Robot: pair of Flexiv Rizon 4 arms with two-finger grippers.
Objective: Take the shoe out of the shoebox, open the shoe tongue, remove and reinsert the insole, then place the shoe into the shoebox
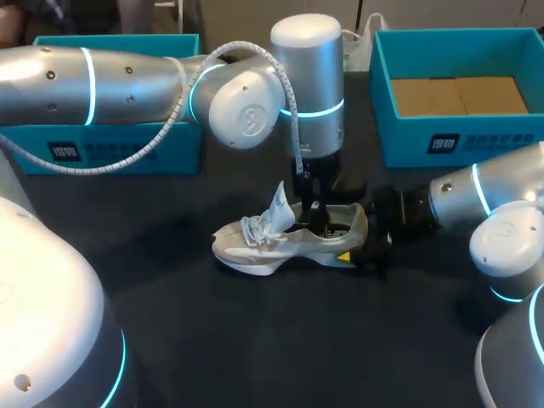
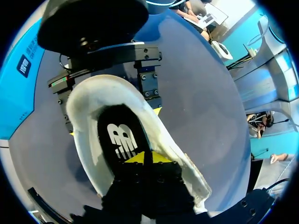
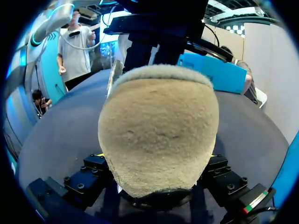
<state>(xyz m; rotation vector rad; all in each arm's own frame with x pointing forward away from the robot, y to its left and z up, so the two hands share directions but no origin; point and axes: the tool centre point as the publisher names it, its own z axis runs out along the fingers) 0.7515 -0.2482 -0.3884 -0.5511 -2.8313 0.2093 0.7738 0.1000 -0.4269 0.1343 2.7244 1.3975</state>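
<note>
A pale grey shoe (image 1: 280,240) lies on the black table, toe to the left, with its tongue (image 1: 278,206) pulled up. My left gripper (image 1: 316,221) points straight down into the shoe's opening. In the left wrist view its yellow tips (image 2: 144,158) are pressed together on the black insole (image 2: 119,137). My right gripper (image 1: 369,248) comes in low from the right and clamps the heel. The heel (image 3: 159,135) fills the right wrist view, with one finger (image 3: 91,175) on each side of it. The open teal shoebox (image 1: 408,136) stands at the back right.
A second teal box (image 1: 110,149) stands at the back left, behind my left arm. A cardboard insert (image 1: 459,95) lies inside the right shoebox. Dark tabletop stretches in front of the shoe.
</note>
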